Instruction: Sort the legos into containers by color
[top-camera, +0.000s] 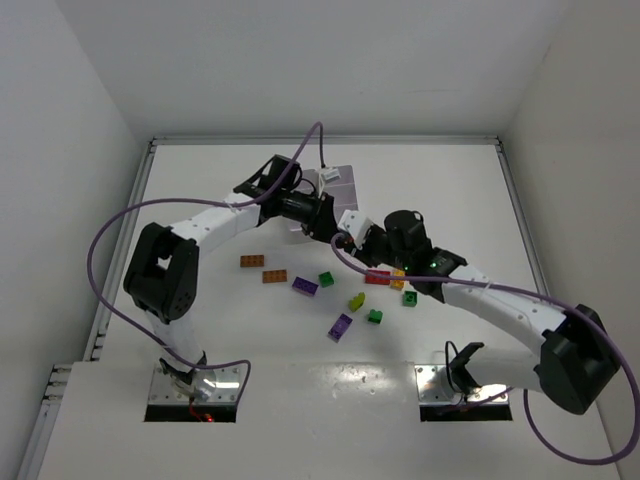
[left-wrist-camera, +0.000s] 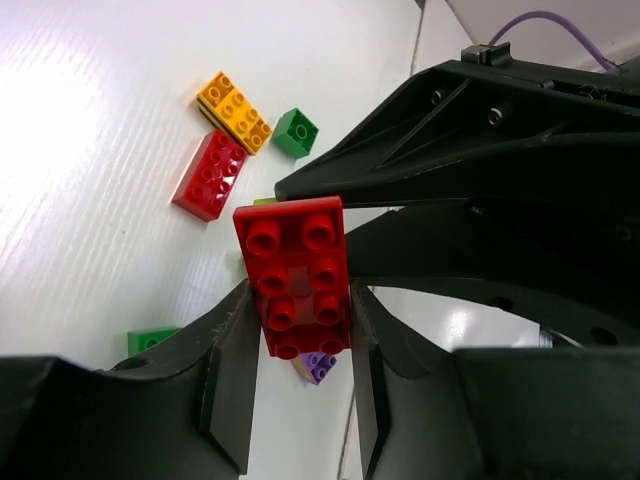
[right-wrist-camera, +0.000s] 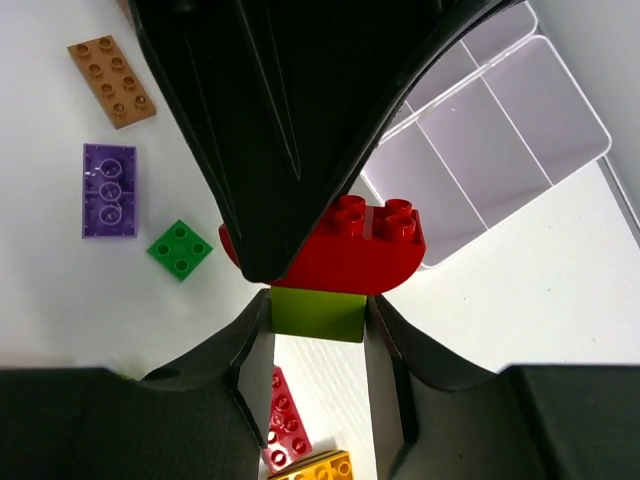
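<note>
the left gripper (left-wrist-camera: 300, 290) is clamping its two fingers against the sides of a red brick (left-wrist-camera: 295, 245), while the right gripper (right-wrist-camera: 316, 303) is pinching a lime brick (right-wrist-camera: 320, 318) that is sitting directly under that red one. both grippers are hovering nose to nose just beside the white containers (right-wrist-camera: 520, 130). the other legos (top-camera: 340, 327) are lying scattered on the table (top-camera: 470, 200), on the near side of the containers.

top: overhead, looking down, far | wrists: close above table (top-camera: 230, 335) | shared: scattered legos (top-camera: 340, 327)
</note>
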